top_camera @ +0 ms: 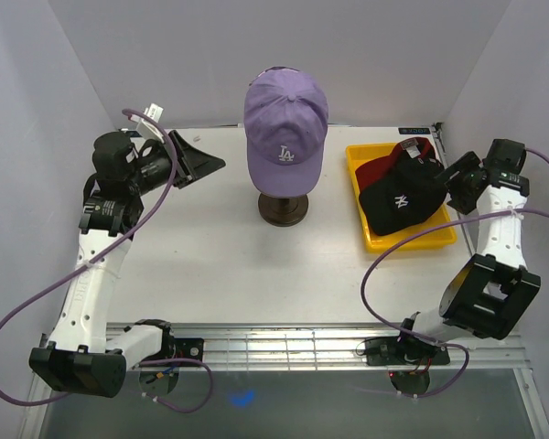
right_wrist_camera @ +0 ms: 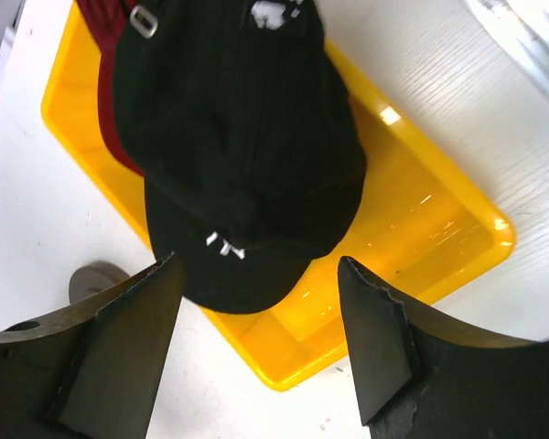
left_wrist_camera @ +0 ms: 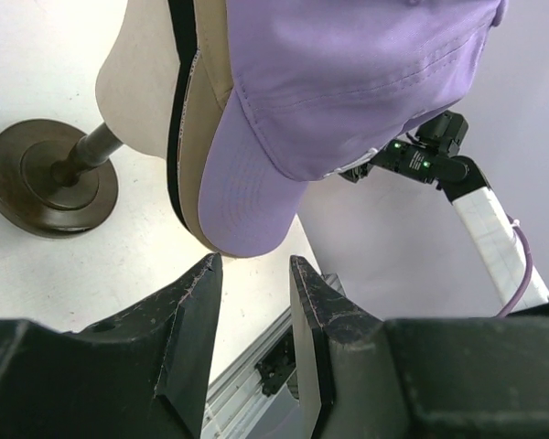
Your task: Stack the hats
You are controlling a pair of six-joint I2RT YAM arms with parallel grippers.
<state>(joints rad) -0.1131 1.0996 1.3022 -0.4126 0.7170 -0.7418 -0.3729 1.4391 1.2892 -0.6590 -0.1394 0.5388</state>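
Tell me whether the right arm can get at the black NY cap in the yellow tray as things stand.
Probably yes. The right gripper hangs open close by the black NY cap, which lies on top of the red cap in the yellow tray, with nothing covering it.

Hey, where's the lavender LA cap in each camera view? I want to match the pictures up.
Top external: lavender cap at upper centre, over the dark round base.
Left wrist: the cap fills the upper middle and right; the base sits at left.
Right wrist: not in it.
Shared landmark: that base, in the top and left wrist views.
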